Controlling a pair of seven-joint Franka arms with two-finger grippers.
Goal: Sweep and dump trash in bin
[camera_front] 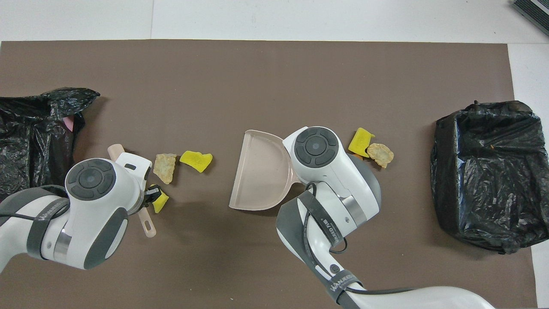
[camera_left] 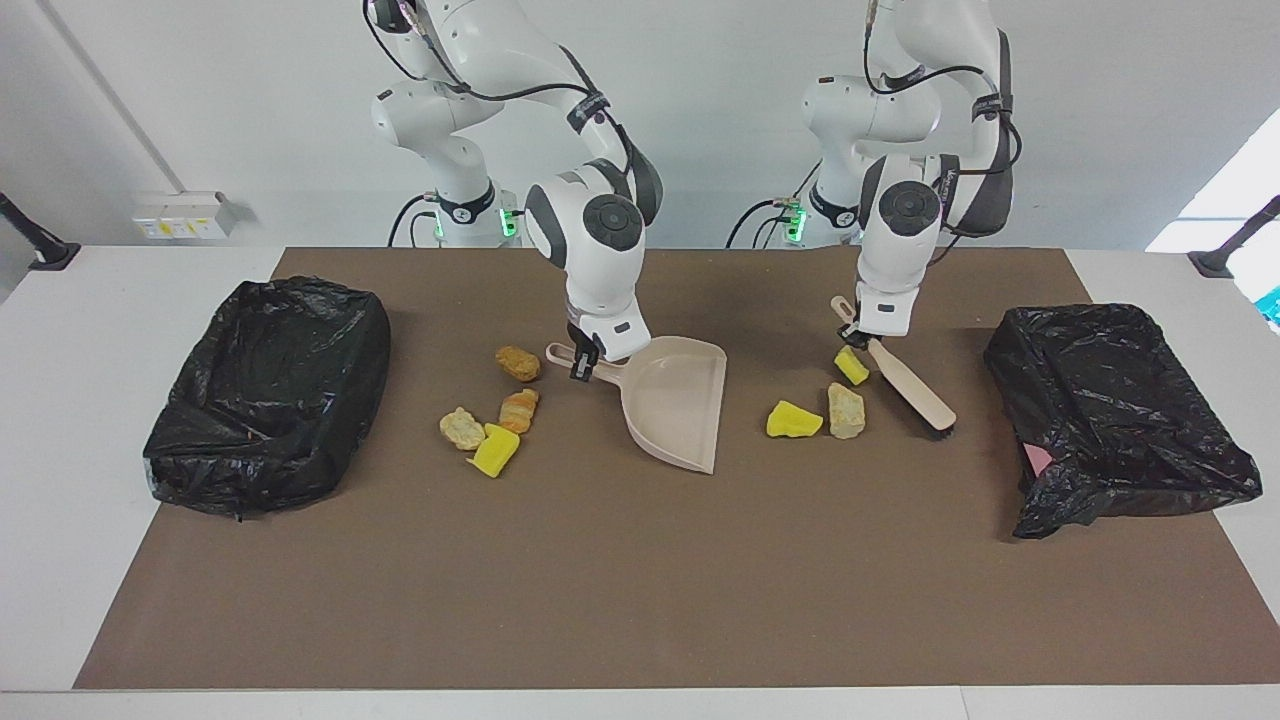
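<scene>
On the brown mat point(camera_left: 640, 580), no part of the sweep had been completed. All seven pieces of trash lay loose on it, and none was in the dustpan point(camera_left: 680, 405) or visibly in either bin.

Tool status:
- The right gripper point(camera_left: 580, 362) was clamped on the dustpan handle. The pan was empty, low at the middle of the mat, with its mouth turned toward the left arm's end. Whether its lip touched the mat could not be told.
- The left gripper point(camera_left: 848, 335) was clamped on the handle of the brush point(camera_left: 912, 388). The brush head was low at the mat, toward the left arm's end from the nearest trash.

Trash position:
- A three-piece cluster point(camera_left: 846, 411) lay between the brush and the pan mouth. It held two yellow wedges and one tan lump. The small yellow wedge point(camera_left: 852, 365) sat just beside the brush handle, and the pan mouth was near but apart from all three.
- A four-piece cluster point(camera_left: 519, 410) lay near the pan handle, toward the right arm's end. It held three tan or orange lumps and one yellow wedge.

Bin position:
- A black-lined bin point(camera_left: 265, 400) stood at the right arm's end.
- A second bin point(camera_left: 1115, 420) stood at the left arm's end. Both were well apart from the trash.

Remaining work, as judged: brush the three-piece cluster into the pan, collect the four-piece cluster, then carry the pan to a bin and tip it. The task was judged to be at its start, with both tools in hand and positioned.
</scene>
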